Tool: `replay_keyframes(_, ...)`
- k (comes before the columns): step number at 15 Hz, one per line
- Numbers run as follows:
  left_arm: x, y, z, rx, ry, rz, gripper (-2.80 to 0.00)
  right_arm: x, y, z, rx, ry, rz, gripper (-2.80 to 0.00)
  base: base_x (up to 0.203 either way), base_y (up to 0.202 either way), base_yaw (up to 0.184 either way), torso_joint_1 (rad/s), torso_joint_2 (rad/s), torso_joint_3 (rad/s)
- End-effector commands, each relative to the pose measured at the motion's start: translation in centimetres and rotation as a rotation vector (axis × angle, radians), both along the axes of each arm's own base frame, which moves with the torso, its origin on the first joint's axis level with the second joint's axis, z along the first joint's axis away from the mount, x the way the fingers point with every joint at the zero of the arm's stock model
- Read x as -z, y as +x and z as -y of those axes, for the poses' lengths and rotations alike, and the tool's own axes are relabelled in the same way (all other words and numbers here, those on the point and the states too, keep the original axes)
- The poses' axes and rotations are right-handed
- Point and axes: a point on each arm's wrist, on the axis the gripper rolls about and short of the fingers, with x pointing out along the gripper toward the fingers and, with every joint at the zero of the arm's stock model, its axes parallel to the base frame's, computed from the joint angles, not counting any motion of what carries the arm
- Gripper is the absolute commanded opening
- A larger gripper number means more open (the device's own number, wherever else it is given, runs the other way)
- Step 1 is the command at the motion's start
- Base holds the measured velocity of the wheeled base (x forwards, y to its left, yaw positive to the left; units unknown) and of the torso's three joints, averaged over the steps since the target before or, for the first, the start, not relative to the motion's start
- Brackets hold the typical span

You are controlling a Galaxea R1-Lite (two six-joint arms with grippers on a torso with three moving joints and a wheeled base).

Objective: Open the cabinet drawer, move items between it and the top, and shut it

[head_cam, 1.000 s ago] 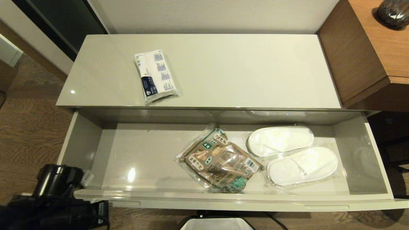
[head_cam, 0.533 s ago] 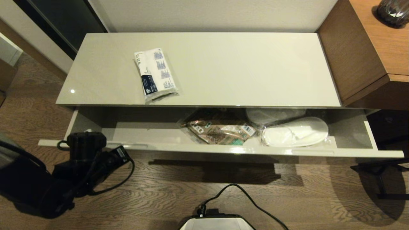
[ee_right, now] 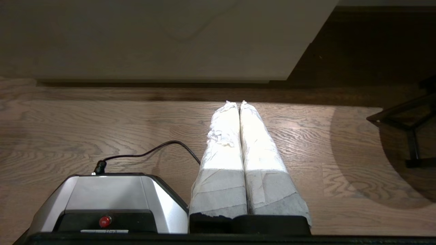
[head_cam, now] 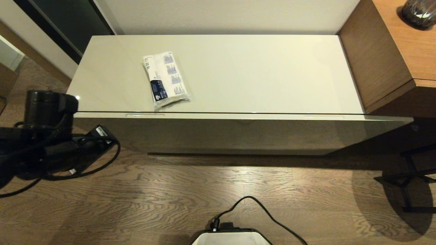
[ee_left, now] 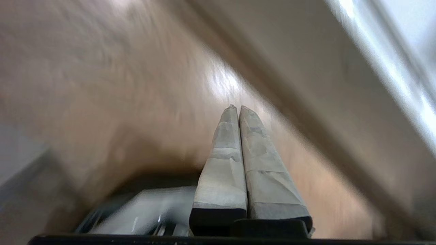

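So the cabinet drawer point(head_cam: 238, 131) was fully shut, white packet point(head_cam: 166, 79) sitting on the cabinet top point(head_cam: 259, 71). Left tool point(ee_left: 237, 108) hung pinched together, empty, near the drawer's left end. Right tool point(ee_right: 235, 103) was closed too, low over the floor point(ee_right: 85, 129).

It looked like a hotel guest room or similar lodging. A long, glossy beige cabinet point(head_cam: 238, 132) stood against a plain pale wall point(head_cam: 224, 15) on dark wood-grain flooring point(head_cam: 170, 197), with a brown wood-grain worktop point(head_cam: 405, 51) beside it. A small wrapped white amenity packet point(head_cam: 166, 79) lay on the cabinet's top point(head_cam: 265, 75).
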Motion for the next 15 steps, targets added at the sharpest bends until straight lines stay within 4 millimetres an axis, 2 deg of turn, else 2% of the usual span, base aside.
replay_keyframes(1, -2.3, -6.6, -0.6, 0.102, 0.022, 0.065, -2.8, 0.0, 0.0, 0.0, 0.0, 0.0, -0.001, -2.8, 0.0, 0.0, 0.0, 0.0, 0.0, 0.0)
replay_keyframes(3, -3.2, -12.8, -1.4, 0.172, 0.09, 0.13, -2.8, 0.0, 0.0, 0.0, 0.0, 0.0, -0.001, -2.8, 0.0, 0.0, 0.0, 0.0, 0.0, 0.0)
replay_keyframes(5, -3.2, -19.2, -2.5, 0.243, 0.199, 0.155, -2.8, 0.0, 0.0, 0.0, 0.0, 0.0, -0.001, -2.8, 0.0, 0.0, 0.0, 0.0, 0.0, 0.0)
replay_keyframes(7, -1.8, -26.1, -3.6, 0.303, 0.282, 0.071, -2.8, 0.0, 0.0, 0.0, 0.0, 0.0, -0.001, -2.8, 0.0, 0.0, 0.0, 0.0, 0.0, 0.0)
replay_keyframes(9, 0.0, -31.8, -4.3, 0.338, 0.338, -0.063, -2.8, 0.0, 0.0, 0.0, 0.0, 0.0, -0.001, -2.8, 0.0, 0.0, 0.0, 0.0, 0.0, 0.0)
replay_keyframes(10, 0.8, -33.7, -4.4, 0.344, 0.363, -0.076, -1.31, 0.0, 0.0, 0.0, 0.0, 0.0, -0.001, -2.8, 0.0, 0.0, 0.0, 0.0, 0.0, 0.0)
replay_keyframes(11, 1.4, -34.7, -4.1, 0.347, 0.399, -0.059, 0.0, 0.0, 0.0, 0.0, 0.0, 0.0, -0.001, -2.8, 0.0, 0.0, 0.0, 0.0, 0.0, 0.0)
replay_keyframes(13, 3.2, -35.7, -3.2, 0.423, 0.408, -0.02, 0.0, 0.0, 0.0, 0.0, 0.0, 0.0, -0.001, -2.8, 0.0, 0.0, 0.0, 0.0, 0.0, 0.0)
replay_keyframes(15, 5.9, -36.0, -2.9, 0.476, 0.421, 0.015, 0.0, 0.0, 0.0, 0.0, 0.0, 0.0, -0.001, -2.8, 0.0, 0.0, 0.0, 0.0, 0.0, 0.0)
